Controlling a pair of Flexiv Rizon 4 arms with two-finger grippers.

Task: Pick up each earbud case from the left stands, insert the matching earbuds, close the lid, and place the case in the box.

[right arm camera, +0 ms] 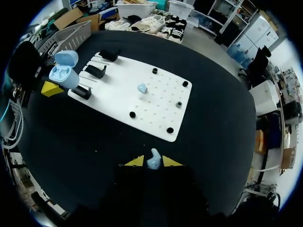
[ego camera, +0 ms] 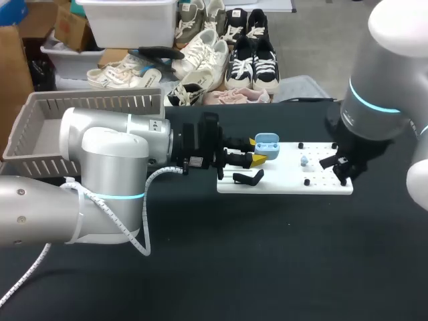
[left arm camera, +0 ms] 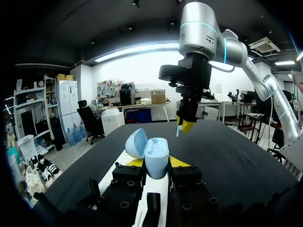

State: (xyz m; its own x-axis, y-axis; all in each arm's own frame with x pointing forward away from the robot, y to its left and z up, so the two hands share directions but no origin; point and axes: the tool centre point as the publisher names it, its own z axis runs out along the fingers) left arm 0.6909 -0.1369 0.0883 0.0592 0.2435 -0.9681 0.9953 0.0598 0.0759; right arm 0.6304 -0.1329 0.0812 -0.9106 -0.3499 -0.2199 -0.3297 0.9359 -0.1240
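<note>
My left gripper [ego camera: 257,151] is shut on a light blue earbud case [ego camera: 266,143] and holds it above the left part of the white board [ego camera: 287,184]. The case [left arm camera: 156,158] sits upright between the yellow tips, with its lid [left arm camera: 136,142] swung open. My right gripper [right arm camera: 153,161] is shut on a light blue earbud [right arm camera: 153,159], high above the black table near the board's edge [right arm camera: 118,80]. From the left wrist view, that right gripper [left arm camera: 183,126] hangs beyond the case. A second earbud [right arm camera: 142,88] lies on the board.
Black stands [right arm camera: 97,71] line the left side of the board and small black pegs [right arm camera: 179,104] dot the rest. A grey slatted basket [ego camera: 87,107] stands at the table's back left, behind my left arm. Black table surface surrounds the board.
</note>
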